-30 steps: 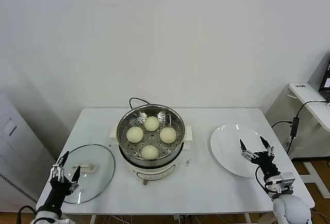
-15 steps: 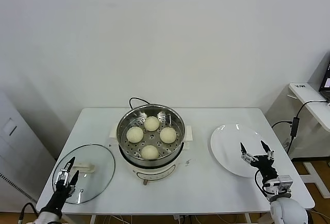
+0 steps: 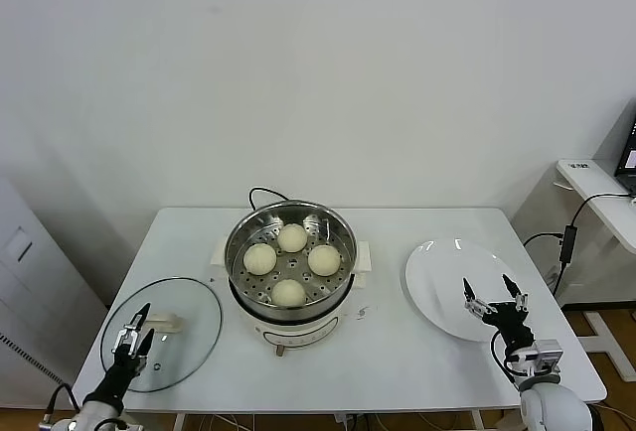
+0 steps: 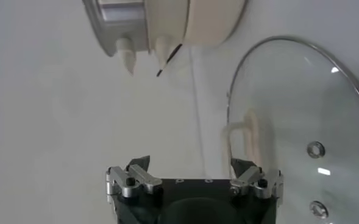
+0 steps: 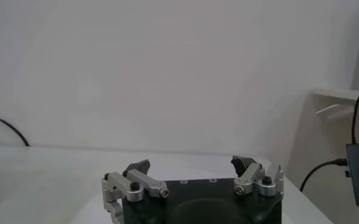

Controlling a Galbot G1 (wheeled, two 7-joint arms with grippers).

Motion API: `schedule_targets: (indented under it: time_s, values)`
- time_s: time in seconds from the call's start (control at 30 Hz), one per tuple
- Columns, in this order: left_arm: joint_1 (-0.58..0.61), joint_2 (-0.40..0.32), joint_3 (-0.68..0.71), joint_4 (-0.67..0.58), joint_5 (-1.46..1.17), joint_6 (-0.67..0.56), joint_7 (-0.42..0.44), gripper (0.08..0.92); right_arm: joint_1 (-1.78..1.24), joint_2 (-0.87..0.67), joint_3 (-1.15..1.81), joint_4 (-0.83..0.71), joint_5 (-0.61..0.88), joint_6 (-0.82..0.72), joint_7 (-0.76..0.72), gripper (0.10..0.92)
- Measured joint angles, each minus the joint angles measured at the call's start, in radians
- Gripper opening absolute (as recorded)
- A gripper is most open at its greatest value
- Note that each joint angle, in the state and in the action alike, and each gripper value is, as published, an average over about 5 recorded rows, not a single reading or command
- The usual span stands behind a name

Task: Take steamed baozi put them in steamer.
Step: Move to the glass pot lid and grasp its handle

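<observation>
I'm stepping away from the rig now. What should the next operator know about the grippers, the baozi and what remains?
Left gripper: open, empty, low over the glass lid at the table's left front.
Right gripper: open, empty, at the near edge of the white plate.
Four baozi sit in the steamer at table centre; the plate holds none.
Done: all buns loaded.
Left: nothing for the baozi; the lid is off.
</observation>
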Motion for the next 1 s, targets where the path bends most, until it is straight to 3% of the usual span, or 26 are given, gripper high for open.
schedule_targets:
  time_s: [0.7,1.0]
  values:
    - [-0.121,-0.014,0.024,0.100,0.021,-0.009,0.000,0.812,-0.017,0.002,0.020,0.000,-0.012,-0.002,0.001,0.823]
    - [-0.131,-0.026,0.028,0.109,0.002,-0.018,0.015,0.590,-0.017,0.001,0.030,-0.003,-0.008,-0.002,0.003,0.823]
